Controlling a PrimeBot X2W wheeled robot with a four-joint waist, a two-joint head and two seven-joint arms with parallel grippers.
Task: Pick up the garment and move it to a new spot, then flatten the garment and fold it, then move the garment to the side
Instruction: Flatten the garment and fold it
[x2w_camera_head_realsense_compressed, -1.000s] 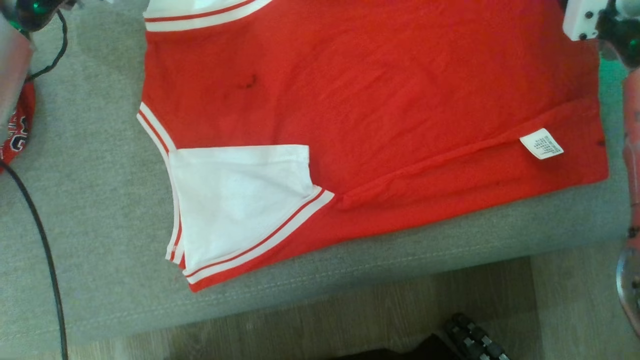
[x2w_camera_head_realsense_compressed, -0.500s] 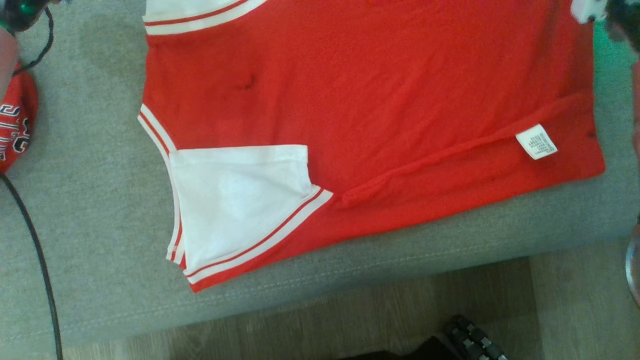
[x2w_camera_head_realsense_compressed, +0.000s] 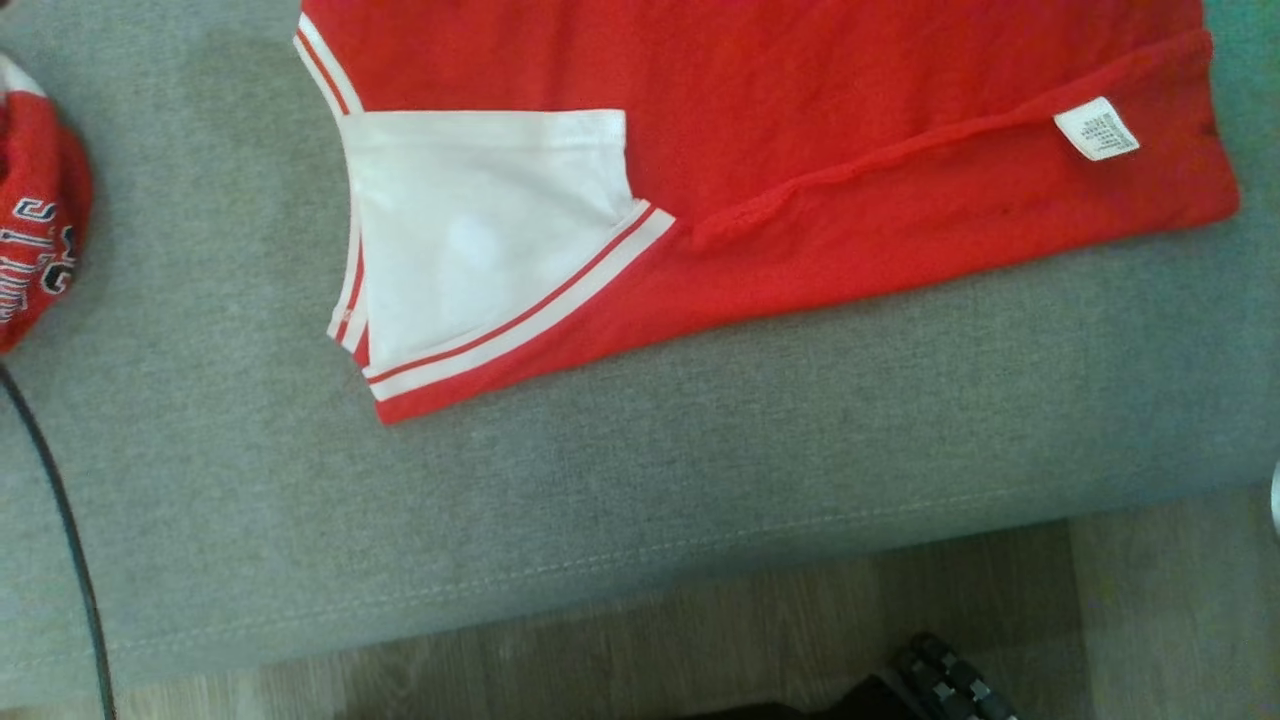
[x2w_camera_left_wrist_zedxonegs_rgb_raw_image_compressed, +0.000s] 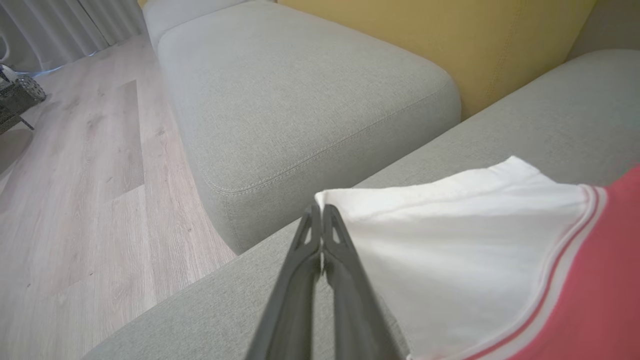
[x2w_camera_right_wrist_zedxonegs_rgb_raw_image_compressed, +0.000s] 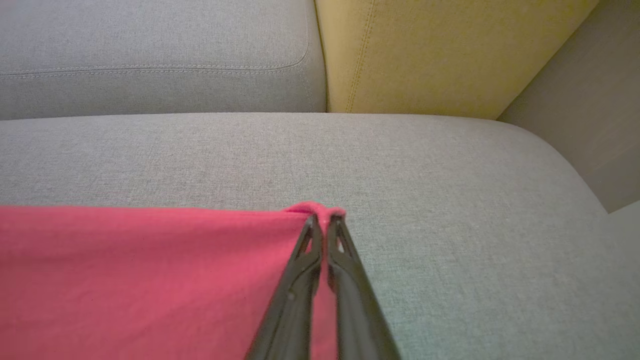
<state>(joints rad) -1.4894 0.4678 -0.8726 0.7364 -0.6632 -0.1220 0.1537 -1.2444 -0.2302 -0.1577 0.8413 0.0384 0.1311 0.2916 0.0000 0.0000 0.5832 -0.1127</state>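
**Item: red garment, held at two corners on grey seat**

Location: the garment (x2w_camera_head_realsense_compressed: 800, 150) is lying spread across the grey seat cushion (x2w_camera_head_realsense_compressed: 700, 450), its near edge set back from the cushion's front seam. A white sleeve (x2w_camera_head_realsense_compressed: 480, 220) is lying flat on the robot's left. On the right, a turned-over strip of hem is showing a care label (x2w_camera_head_realsense_compressed: 1096, 129).

Reason for placement, as a judgement: the cloth is being held at two far corners at once so that it stays taut and flat. That suits the flattening step ahead of any fold.

Left gripper (x2w_camera_left_wrist_zedxonegs_rgb_raw_image_compressed: 321, 212): its fingers are pressing together on the corner of the far white sleeve (x2w_camera_left_wrist_zedxonegs_rgb_raw_image_compressed: 450, 235), with a sliver of white showing between them.

Right gripper (x2w_camera_right_wrist_zedxonegs_rgb_raw_image_compressed: 323, 220): it is clenching a small bunched tuft at the red corner, with cloth showing in the narrow gap between the fingers.

Also present: a second red printed item (x2w_camera_head_realsense_compressed: 35, 240) at the left edge, a dark cable (x2w_camera_head_realsense_compressed: 60, 520) and the yellow backrest (x2w_camera_right_wrist_zedxonegs_rgb_raw_image_compressed: 440, 50).
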